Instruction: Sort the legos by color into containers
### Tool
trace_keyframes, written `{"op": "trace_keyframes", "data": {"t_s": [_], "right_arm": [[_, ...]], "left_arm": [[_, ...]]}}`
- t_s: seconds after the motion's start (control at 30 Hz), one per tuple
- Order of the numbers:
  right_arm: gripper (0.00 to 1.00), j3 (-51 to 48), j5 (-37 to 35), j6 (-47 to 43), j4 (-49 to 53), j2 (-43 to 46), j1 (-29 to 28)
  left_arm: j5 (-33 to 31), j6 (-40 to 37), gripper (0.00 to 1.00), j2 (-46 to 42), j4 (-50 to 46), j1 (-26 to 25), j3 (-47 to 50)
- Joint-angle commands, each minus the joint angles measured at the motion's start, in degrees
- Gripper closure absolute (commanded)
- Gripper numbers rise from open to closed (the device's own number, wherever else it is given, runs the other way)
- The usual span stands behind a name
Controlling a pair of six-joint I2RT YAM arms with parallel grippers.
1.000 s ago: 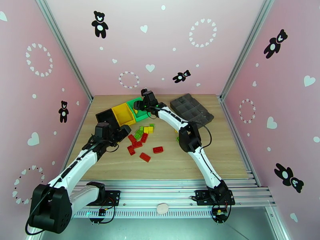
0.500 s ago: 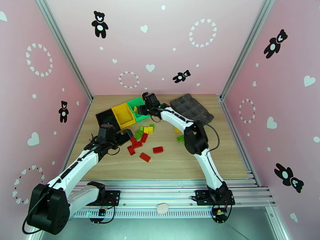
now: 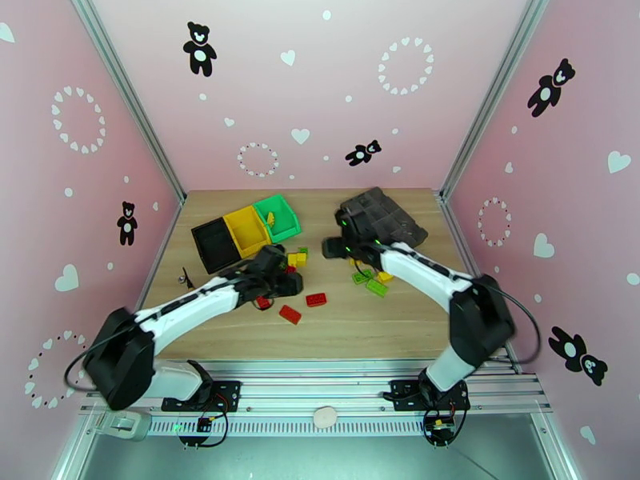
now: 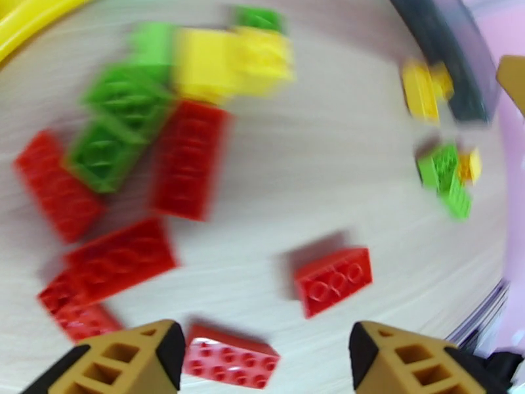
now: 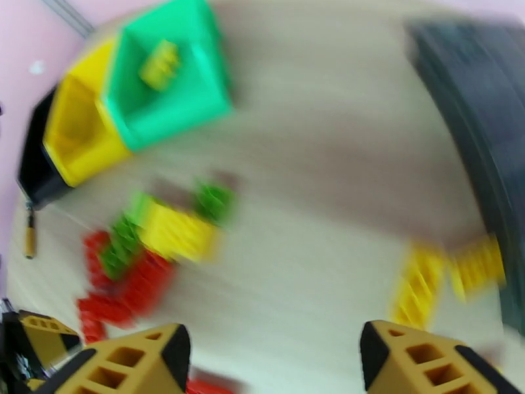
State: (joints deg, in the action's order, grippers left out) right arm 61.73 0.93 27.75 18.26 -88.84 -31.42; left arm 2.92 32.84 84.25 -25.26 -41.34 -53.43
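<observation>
On the counter, the legos lie scattered near the containers, one yellow brick inside the green bin; I see left jaws and right jaws both spread apart, holding nothing.

Blur smears the clustered legos in the left wrist view, studs still visible; the yellow bin is cut off at the corner. In the right wrist view, the green bin holds a blurred brick (yellow or lime, unclear).
</observation>
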Motion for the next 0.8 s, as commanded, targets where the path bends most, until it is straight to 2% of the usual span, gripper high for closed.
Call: {"op": "trace_keyframes", "data": {"t_s": [0.0, 0.17, 0.27, 0.33, 0.6, 0.77], "right_arm": [[0.22, -7.02, -0.91, 0.49, 2.52, 8.62, -0.22], [0.21, -16.63, -1.14, 3.26, 6.84, 22.7, -0.1], [0.21, -20.43, -0.49, 5.06, 9.39, 30.76, -0.06], [0.21, -22.25, -0.06, 6.04, 11.0, 35.08, -0.05], [0.21, -24.11, 0.3, 6.85, 13.81, 40.23, -0.05], [0.21, -24.16, 0.57, 6.84, 12.77, 39.82, -0.09]], "left_arm": [[-2.3, -7.27, 0.2, 4.58, -2.44, -3.09, -4.1], [-2.03, -15.22, 0.17, 11.21, -2.21, -4.68, -8.33], [-2.6, -17.93, 0.16, 15.05, -1.72, -4.67, -10.24], [-0.76, -18.99, 0.15, 17.29, -0.57, -4.65, -11.6], [6.04, -20.74, 0.15, 20.47, 1.41, -5.99, -13.3], [4.67, -20.18, 0.21, 21.91, -0.17, -7.84, -12.78]]}}
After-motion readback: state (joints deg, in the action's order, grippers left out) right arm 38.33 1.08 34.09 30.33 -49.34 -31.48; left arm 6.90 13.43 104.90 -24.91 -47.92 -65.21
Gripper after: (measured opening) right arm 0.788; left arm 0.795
